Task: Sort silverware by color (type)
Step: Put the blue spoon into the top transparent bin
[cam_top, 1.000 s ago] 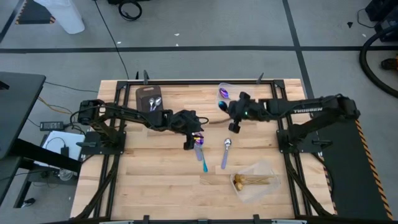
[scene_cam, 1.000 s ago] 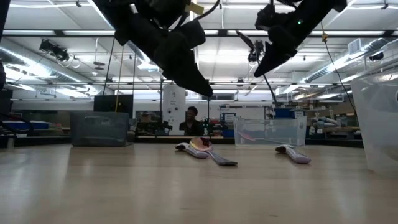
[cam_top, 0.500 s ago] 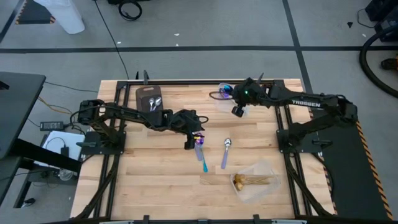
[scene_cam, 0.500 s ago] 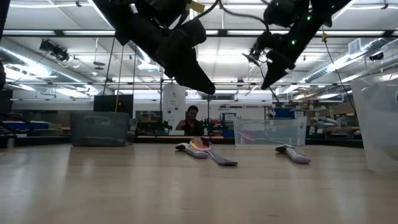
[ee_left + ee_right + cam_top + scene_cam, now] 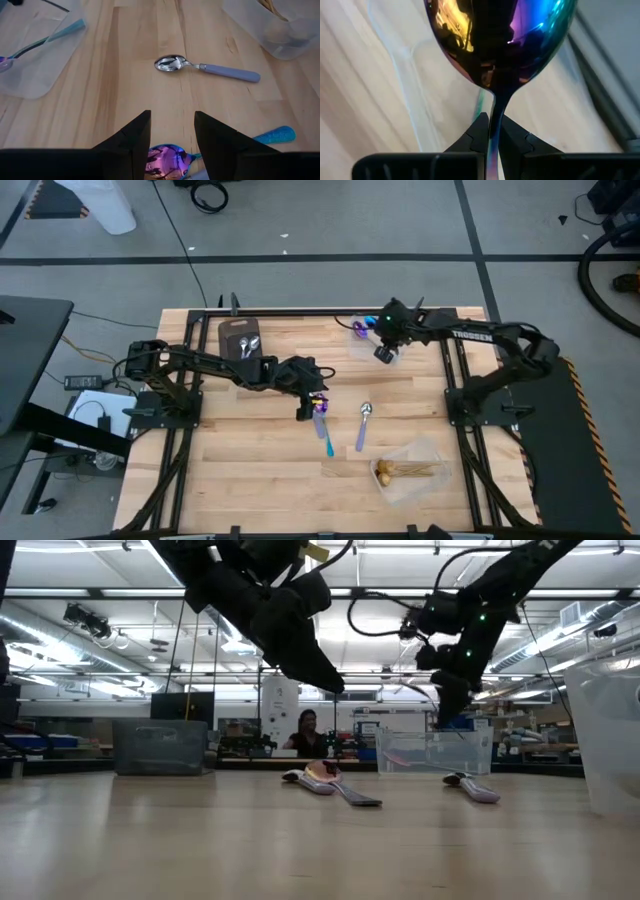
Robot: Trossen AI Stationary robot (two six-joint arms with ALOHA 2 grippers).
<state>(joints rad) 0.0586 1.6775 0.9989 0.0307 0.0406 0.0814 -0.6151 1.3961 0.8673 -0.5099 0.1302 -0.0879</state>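
While right gripper pinches iridescent spoon, left gripper gapes.

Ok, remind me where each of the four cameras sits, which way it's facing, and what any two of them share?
High view: above the table, looking straight down; both arms show, left gripper mid-table, right gripper by the far clear container.
Low view: at tabletop height, looking level across into the room; both arms enter from above.
Left wrist view: looks down past its open fingers at the wood.
Right wrist view: looks past its fingers, shut on an iridescent spoon.
Shared: the lilac-handled spoon shows in the left wrist, high and low views.
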